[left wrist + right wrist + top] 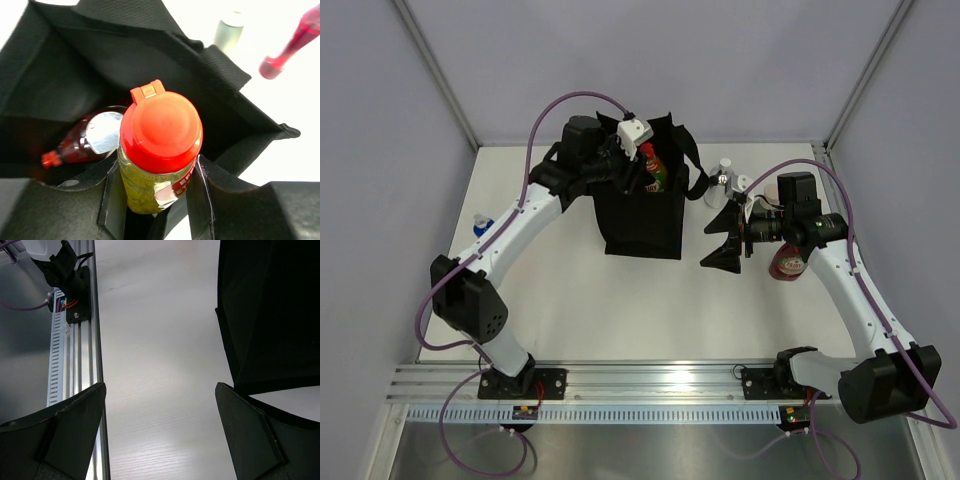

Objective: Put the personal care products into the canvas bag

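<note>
The canvas bag (642,222) stands upright mid-table, its mouth open. Over that mouth my left gripper (642,168) is shut on the yellow bottle with the red cap (161,131), its fingers (114,196) pressed against the bottle's sides. A dark red bottle (82,142) lies at the bottom of the canvas bag (60,60). Another dark red bottle (788,262) lies on the table under my right arm. A small silver bottle (722,181) stands behind the bag's right side. My right gripper (721,240) hangs open just right of the bag, with nothing between its fingers (75,420).
A small blue-capped object (480,225) sits by the left wall. The aluminium rail (650,385) with both arm bases runs along the near edge. In the right wrist view the bag's wall (270,315) is close on the right, the rail (80,350) on the left.
</note>
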Tool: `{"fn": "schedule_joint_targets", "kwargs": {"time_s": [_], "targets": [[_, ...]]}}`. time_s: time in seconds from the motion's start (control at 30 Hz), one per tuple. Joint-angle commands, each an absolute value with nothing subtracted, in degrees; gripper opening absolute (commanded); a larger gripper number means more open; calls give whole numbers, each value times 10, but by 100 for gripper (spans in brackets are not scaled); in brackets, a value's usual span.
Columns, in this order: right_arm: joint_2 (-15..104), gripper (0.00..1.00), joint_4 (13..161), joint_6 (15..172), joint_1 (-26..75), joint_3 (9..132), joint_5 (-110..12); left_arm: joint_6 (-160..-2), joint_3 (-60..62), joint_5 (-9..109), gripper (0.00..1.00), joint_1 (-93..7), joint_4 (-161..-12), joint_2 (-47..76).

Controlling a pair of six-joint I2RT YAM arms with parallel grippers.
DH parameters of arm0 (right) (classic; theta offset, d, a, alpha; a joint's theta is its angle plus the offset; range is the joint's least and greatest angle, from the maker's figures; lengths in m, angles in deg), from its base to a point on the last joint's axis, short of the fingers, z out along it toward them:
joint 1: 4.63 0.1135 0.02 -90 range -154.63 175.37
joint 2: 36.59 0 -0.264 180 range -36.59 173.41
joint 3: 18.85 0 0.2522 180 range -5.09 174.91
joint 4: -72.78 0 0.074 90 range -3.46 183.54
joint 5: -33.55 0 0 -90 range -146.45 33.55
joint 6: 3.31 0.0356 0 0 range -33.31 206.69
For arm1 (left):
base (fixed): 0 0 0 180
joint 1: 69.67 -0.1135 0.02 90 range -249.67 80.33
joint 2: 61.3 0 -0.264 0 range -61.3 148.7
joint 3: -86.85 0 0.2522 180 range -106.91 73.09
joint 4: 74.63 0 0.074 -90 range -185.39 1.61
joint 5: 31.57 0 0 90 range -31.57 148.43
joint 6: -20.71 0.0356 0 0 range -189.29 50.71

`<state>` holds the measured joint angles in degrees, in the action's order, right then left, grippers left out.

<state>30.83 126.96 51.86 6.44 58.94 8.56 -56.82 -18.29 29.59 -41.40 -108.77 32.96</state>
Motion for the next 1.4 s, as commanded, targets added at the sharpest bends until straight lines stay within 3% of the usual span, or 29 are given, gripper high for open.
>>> {"fn": "schedule_joint_targets", "kwargs": {"time_s": [0.0, 0.2, 0.43, 0.47, 0.57, 0.63, 0.7, 1.1, 1.23, 1.37], "targets": [[311, 100, 1278, 505, 59, 600, 90, -566, -216, 199, 2, -409, -1091, 328], [310, 100, 1278, 501, 58, 600, 81, -562, -193, 207, 5, -410, -1085, 370], [316, 99, 1278, 500, 59, 601, 79, -577, -183, 235, 26, -424, -1061, 410], [316, 100, 1278, 501, 59, 600, 77, -586, -184, 235, 41, -425, -1054, 413], [318, 99, 1278, 500, 59, 600, 74, -594, -179, 236, 71, -425, -1041, 414], [320, 100, 1278, 500, 59, 600, 74, -596, -177, 241, 89, -425, -1038, 407], [321, 99, 1279, 500, 59, 601, 73, -598, -177, 251, 99, -425, -1035, 402], [313, 99, 1257, 536, 29, 600, 33, -649, -178, 337, 99, -451, -1009, 286], [307, 100, 1238, 589, 13, 631, -75, -660, -158, 401, 99, -451, -1032, 211], [321, 99, 1241, 642, 13, 682, -214, -668, -53, 484, 99, -451, -1033, 96]]}}
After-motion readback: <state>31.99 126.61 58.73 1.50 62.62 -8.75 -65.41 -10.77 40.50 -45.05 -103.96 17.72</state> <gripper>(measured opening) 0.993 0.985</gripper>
